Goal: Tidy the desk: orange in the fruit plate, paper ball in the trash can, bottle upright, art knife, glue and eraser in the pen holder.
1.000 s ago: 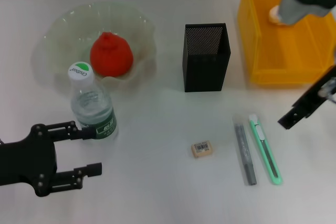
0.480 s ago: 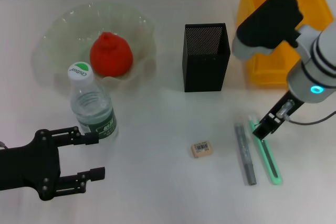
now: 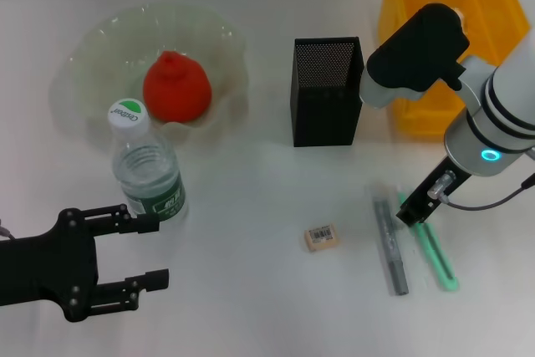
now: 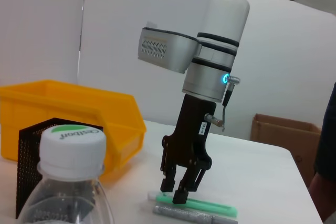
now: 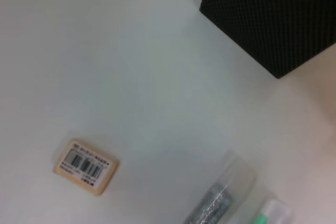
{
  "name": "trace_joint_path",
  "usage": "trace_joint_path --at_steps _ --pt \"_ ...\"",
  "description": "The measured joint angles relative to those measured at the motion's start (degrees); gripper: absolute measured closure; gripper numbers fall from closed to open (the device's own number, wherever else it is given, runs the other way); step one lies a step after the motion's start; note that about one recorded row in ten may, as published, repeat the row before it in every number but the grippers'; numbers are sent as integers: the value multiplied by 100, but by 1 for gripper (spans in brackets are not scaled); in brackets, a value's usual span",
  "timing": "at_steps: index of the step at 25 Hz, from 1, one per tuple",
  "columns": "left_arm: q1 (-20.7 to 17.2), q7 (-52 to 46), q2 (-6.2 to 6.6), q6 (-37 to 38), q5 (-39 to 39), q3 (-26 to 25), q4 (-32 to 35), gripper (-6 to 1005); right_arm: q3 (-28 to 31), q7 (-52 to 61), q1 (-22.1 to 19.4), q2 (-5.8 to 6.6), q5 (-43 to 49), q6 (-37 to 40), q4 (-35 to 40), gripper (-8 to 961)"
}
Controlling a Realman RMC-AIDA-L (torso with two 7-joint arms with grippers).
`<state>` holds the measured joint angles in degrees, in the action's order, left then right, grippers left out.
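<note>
You are working on a white desk (image 3: pixel 251 190) with a yellow bin (image 3: pixel 435 48) at its far right corner. The right gripper (image 3: pixel 407 216) stands with its fingertips (image 4: pixel 180 198) slightly parted, down at the far end of the green art knife (image 3: pixel 428 242); you cannot tell whether they touch it. The knife lies flat near the right edge, its long axis running from far to near, slanting a little rightward at the near end. Just beside it on the left lies the grey glue stick (image 3: pixel 390 245), roughly parallel. The eraser (image 3: pixel 321 237) lies flat left of the glue, with a barcode label face up. The black mesh pen holder (image 3: pixel 327 91) stands upright toward the far edge. The left gripper (image 3: pixel 142 248) hovers at the near left corner with fingers spread, beside the upright bottle (image 3: pixel 147 175). Its green-and-white cap carries writing you cannot read with certainty. The orange (image 3: pixel 176 85) sits in the clear fruit plate (image 3: pixel 100 48) at the far left.
</note>
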<state>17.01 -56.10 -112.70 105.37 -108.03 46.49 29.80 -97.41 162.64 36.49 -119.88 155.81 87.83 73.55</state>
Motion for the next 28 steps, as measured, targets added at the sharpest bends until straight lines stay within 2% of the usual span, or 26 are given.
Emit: trace_joint_path --at_steps 8,14,21,24,28 --pt "-4 14 -1 -15 0 0 -6 319 -6 -12 -29 0 0 -102 -73 619" --pt "-14 23 -6 -27 1 -1 -9 319 -6 -18 -100 18 0 -120 -20 754" --pt "-29 27 -7 -27 2 0 -10 319 135 -71 -315 46 35 98 403 805" --pt "-30 28 -7 -27 3 0 -9 319 564 -197 -441 50 89 387 907 805" --pt "-35 29 -6 -26 15 0 -9 319 1740 -542 -574 49 -268 663 1729 805"
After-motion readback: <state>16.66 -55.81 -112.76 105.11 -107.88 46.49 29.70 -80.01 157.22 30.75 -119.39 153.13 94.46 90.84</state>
